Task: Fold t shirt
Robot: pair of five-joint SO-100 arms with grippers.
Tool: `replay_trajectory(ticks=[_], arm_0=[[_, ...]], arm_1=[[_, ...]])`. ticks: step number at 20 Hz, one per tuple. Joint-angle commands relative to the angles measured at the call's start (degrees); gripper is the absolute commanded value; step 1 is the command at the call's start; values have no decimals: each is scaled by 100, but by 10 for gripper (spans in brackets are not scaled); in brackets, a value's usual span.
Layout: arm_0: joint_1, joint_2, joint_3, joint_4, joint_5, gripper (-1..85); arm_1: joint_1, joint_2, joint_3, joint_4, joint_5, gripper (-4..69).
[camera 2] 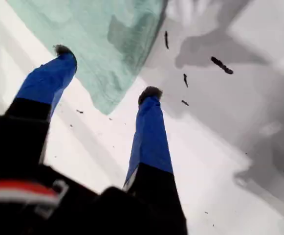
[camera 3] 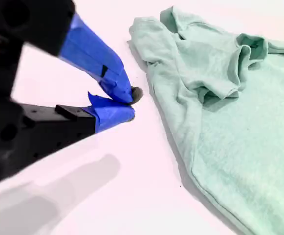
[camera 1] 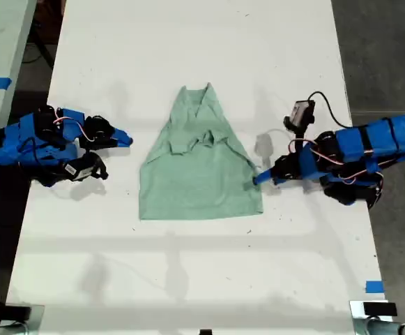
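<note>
While the shirt (camera 1: 201, 164) lies flat at the centre of the exterior view on the white tabletop (camera 1: 188, 279), neck toward the top of the frame and hem toward the bottom, both sleeves are already turned inward over the chest. At the exterior view's right, my first hand (camera 2: 107, 73) stands with fingers apart, straddling the hem corner of the shirt (camera 2: 102, 44). At the exterior view's left, my second hand (camera 3: 129, 103) has its tips together on nothing, near the sleeve edge of the shirt (camera 3: 215, 98) but apart from it. The step in hand is judged to be a grasp at the hem corner. To do it well, slide the lower finger under the corner, close on it fully, then lift low and carry it evenly, so the folded sleeves are not dragged open.
</note>
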Motion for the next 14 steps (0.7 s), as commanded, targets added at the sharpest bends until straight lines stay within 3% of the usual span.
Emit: replay_trajectory(ticks=[1,8,9,10,11,14], arm_0=[[-53,35,62,-97,9,-1],[-35,35,62,-97,9,-1],[-35,35,62,-97,9,-1],[-35,35,62,-97,9,-1],[-35,35,62,-97,9,-1],[-35,35,62,-97,9,-1]], arm_1=[[158,-1037,-299,-844,70,275],[343,-2883,-281,-2672,-246,239],[343,-2971,-316,-2751,-255,225],[352,-2988,-404,-2681,-255,153],[360,-2971,-501,-2470,-202,9],[369,-2988,-905,-1916,-308,7]])
